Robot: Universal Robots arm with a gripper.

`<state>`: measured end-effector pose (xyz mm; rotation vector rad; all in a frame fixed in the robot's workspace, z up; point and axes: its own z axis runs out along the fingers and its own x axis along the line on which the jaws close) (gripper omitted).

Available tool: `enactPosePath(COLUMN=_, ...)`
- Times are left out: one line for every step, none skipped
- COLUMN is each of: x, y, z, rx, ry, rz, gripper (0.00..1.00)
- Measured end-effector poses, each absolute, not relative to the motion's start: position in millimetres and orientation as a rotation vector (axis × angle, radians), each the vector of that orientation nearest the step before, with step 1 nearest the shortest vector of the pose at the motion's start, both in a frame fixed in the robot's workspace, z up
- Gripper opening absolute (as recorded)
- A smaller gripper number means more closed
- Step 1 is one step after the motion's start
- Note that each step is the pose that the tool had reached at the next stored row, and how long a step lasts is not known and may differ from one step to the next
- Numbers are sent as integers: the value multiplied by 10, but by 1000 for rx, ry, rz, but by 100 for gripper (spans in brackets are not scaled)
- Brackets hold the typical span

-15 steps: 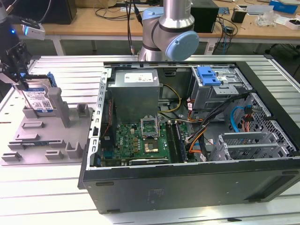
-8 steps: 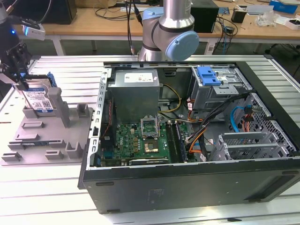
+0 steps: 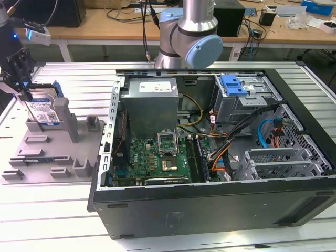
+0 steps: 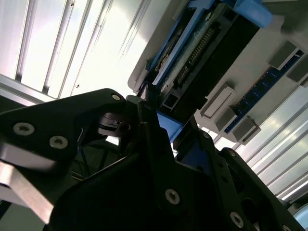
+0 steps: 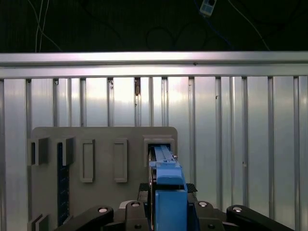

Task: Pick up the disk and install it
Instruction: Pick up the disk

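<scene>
The disk (image 3: 45, 111), silver with a white-and-blue label and a blue caddy rail, stands on edge in a slot of the grey fixture plate (image 3: 50, 157) at the exterior view's left. My gripper (image 3: 22, 86) reaches down onto its top edge. In the first wrist view the blue rail of the disk (image 5: 167, 192) sits between the black fingers, which press against both its sides, with the fixture plate (image 5: 103, 139) below. In the second wrist view the disk (image 4: 202, 43) shows its connector edge just past my gripper (image 4: 161, 126).
An open computer case (image 3: 210, 131) lies on the slatted metal table (image 3: 52, 220) to the exterior view's right of the fixture. Inside it are a motherboard, cables and a drive cage with a blue latch (image 3: 233, 84). The arm's base (image 3: 186, 37) stands behind the case.
</scene>
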<state>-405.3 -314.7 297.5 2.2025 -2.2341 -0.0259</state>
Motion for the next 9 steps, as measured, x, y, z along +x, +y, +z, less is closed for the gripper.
enactPosePath(x=-4053, y=-3147, z=2975, rx=2203, ry=-2234, rz=-26, gripper=37)
enactPosePath(x=-4053, y=-3147, z=2975, rx=2203, ry=-2234, rz=-26, gripper=37)
enactPosePath(x=-4053, y=-3147, z=2974, rx=2203, ry=-2234, rz=-26, gripper=37)
enactPosePath(x=-4053, y=-3147, z=2974, rx=2203, ry=-2234, rz=-26, gripper=37)
enactPosePath(x=-4053, y=-3147, z=2974, rx=2203, ry=-2234, rz=-26, gripper=37)
enactPosePath(x=-4053, y=-3147, z=2974, rx=2203, ry=-2234, rz=-26, gripper=37)
enactPosePath(x=-4053, y=-3147, z=2974, rx=2203, ry=-2234, rz=-26, gripper=37)
enactPosePath(x=-4053, y=-3147, z=2973, rx=2203, ry=-2234, rz=-26, gripper=37)
enactPosePath(x=-4053, y=-3147, z=2973, rx=2203, ry=-2234, rz=-26, gripper=37)
